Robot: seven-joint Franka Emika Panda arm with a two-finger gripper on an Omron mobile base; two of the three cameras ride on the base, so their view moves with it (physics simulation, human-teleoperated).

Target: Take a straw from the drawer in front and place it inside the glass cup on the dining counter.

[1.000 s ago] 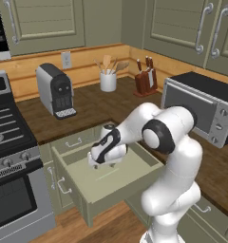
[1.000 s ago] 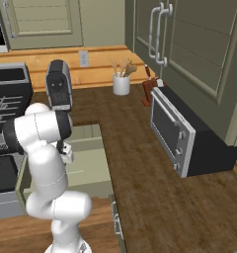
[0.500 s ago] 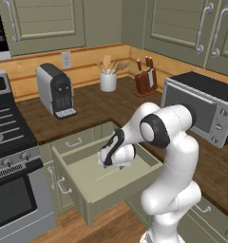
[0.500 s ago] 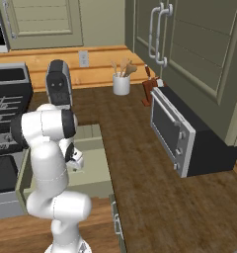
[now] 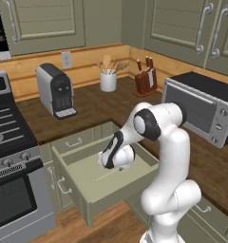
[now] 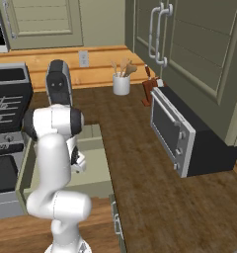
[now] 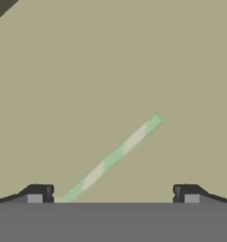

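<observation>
The sage-green drawer [image 5: 111,201] stands pulled out under the wood counter, also seen from the other side as the drawer [image 6: 98,165]. The straw [image 7: 116,155], thin and pale yellow-green, lies flat on the drawer floor [image 7: 87,66]. In the left base view the straw [image 5: 108,175] is a faint line just below the hand. My gripper [image 5: 112,166] hangs inside the drawer, pointing down, open. In the hand view the gripper [image 7: 113,194] is just above the straw, whose near end lies between the two fingertips [image 7: 39,193], closer to the left one. The glass cup is out of view.
A stove [image 5: 11,142] stands left of the drawer. On the dark wood counter [image 6: 140,163] are a coffee machine [image 5: 55,90], a white crock of utensils [image 5: 108,80], a knife block [image 5: 145,80] and a microwave [image 5: 201,109]. Cabinet doors hang above.
The hand has sunk a little lower and to the right inside the drawer, closer to the straw. The jaws have stayed wide apart.
</observation>
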